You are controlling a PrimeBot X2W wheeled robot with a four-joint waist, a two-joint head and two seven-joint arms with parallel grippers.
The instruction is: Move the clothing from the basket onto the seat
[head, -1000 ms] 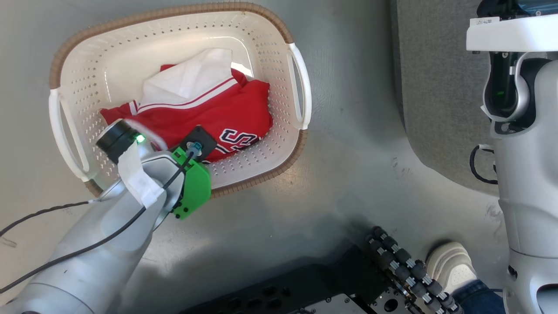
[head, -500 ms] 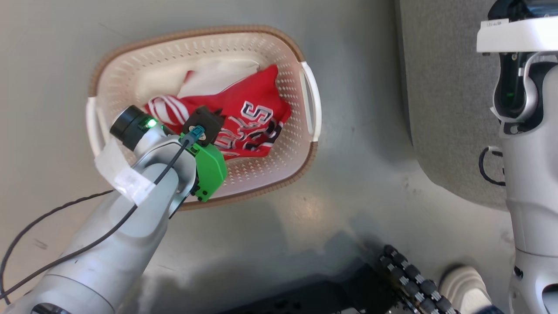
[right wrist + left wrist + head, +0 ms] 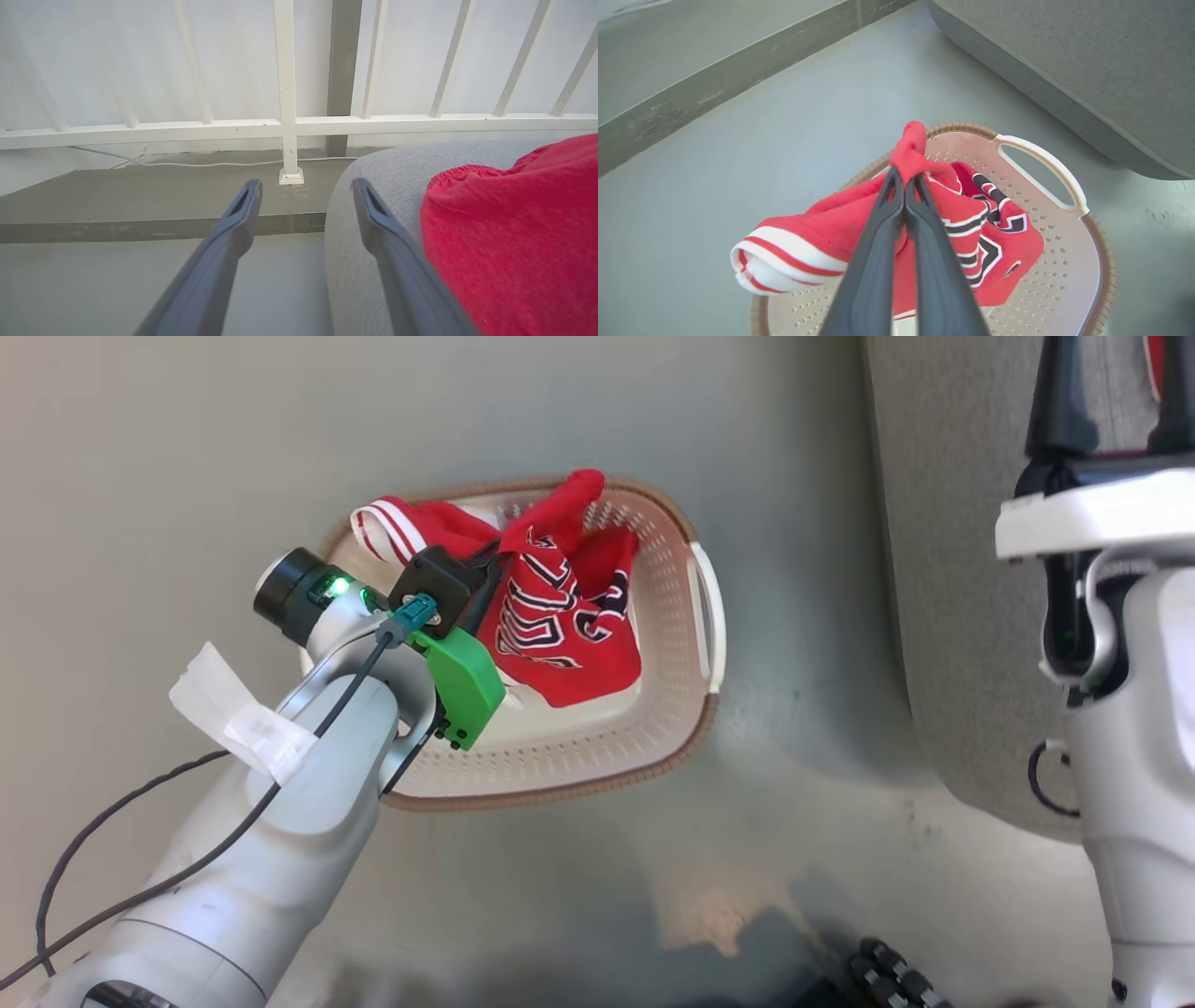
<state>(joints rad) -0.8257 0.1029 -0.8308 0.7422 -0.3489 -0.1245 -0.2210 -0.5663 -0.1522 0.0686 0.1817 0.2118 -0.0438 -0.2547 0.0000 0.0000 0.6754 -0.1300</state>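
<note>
over the basket (image 3: 1069,275) | left pincer (image 3: 903,175) clenched on red jersey (image 3: 971,224) | right pincer (image 3: 306,186) released, beside seat (image 3: 397,163)

Red jersey (image 3: 1004,233) above cream basket (image 3: 1064,284)

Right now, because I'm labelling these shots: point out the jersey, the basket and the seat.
jersey (image 3: 999,238), left wrist view, lettered red cloth.
basket (image 3: 1064,266), left wrist view, perforated inner wall.
seat (image 3: 1087,70), left wrist view, grey top fabric.

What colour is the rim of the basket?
Brown, with a woven look, around the cream basket; it shows best in the head view.
</note>
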